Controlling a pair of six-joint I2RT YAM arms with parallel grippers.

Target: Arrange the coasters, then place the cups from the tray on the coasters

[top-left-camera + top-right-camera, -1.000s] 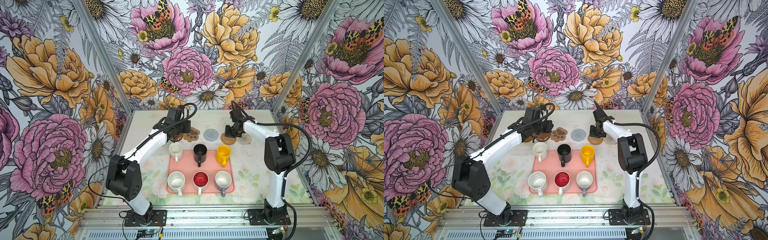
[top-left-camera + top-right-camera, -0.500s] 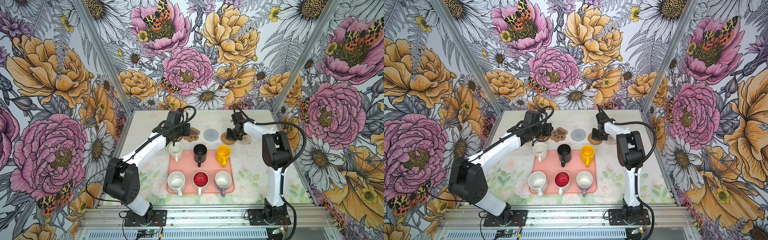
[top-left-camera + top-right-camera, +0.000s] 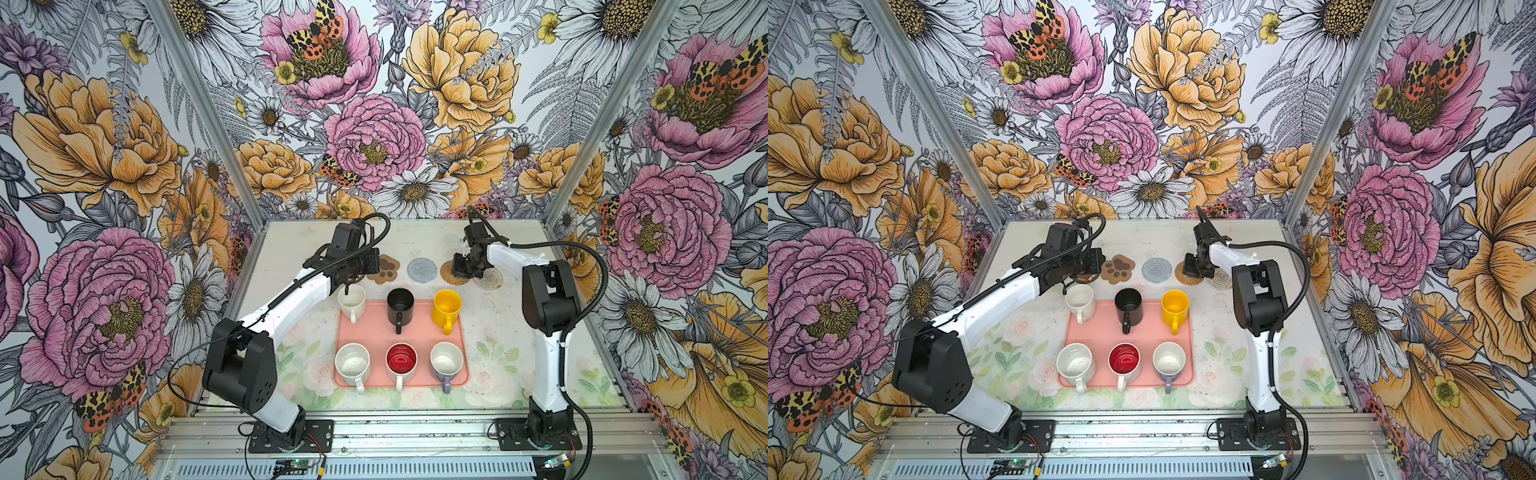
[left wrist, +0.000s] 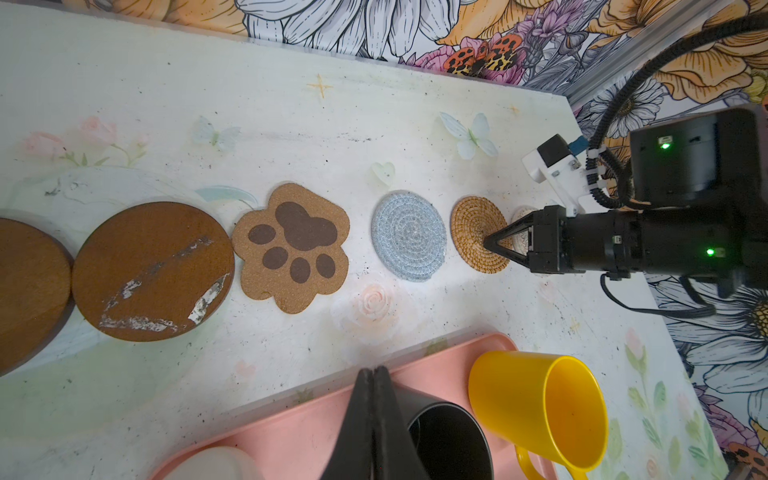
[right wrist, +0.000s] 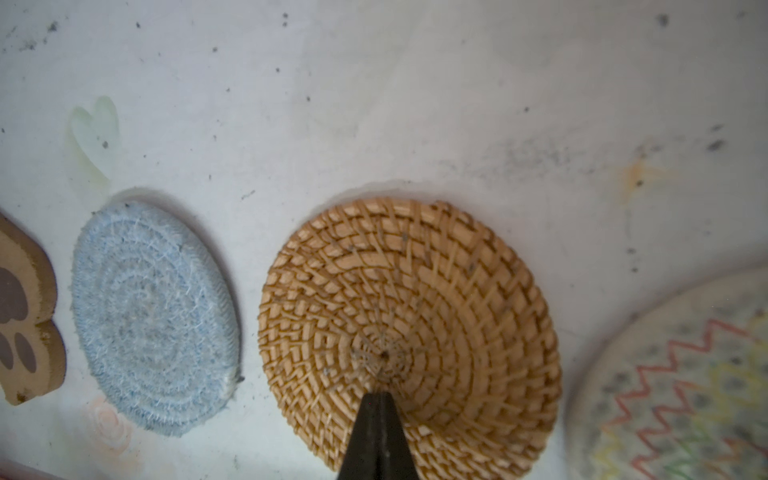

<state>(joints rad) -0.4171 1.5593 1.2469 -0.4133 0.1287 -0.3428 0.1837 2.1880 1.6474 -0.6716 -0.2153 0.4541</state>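
Several coasters lie in a row behind the tray: two brown discs (image 4: pixel 153 270), a paw shape (image 3: pixel 387 268), a grey-blue round (image 3: pixel 421 269), a rattan round (image 3: pixel 448 272) and a pale woven round (image 3: pixel 490 279). My right gripper (image 5: pixel 379 392) is shut, its tip pressing on the rattan coaster (image 5: pixel 409 328) near its centre. My left gripper (image 4: pixel 372 370) is shut and empty, hanging over the back edge of the pink tray (image 3: pixel 374 332) by the back-left white cup (image 3: pixel 351 298). Black (image 3: pixel 400 305), yellow (image 3: pixel 446 306), white (image 3: pixel 352 362), red-lined (image 3: pixel 401 360) and lavender (image 3: pixel 446 360) cups stand on the tray.
The left arm (image 3: pixel 299 299) covers the brown discs in both top views. Floral walls close the table (image 3: pixel 519 332) on three sides. The right arm's elbow (image 3: pixel 548 299) stands to the right of the tray.
My left gripper has drawn back from over the brown discs toward the back-left white cup. My right gripper stays on the rattan coaster, shifted only slightly.
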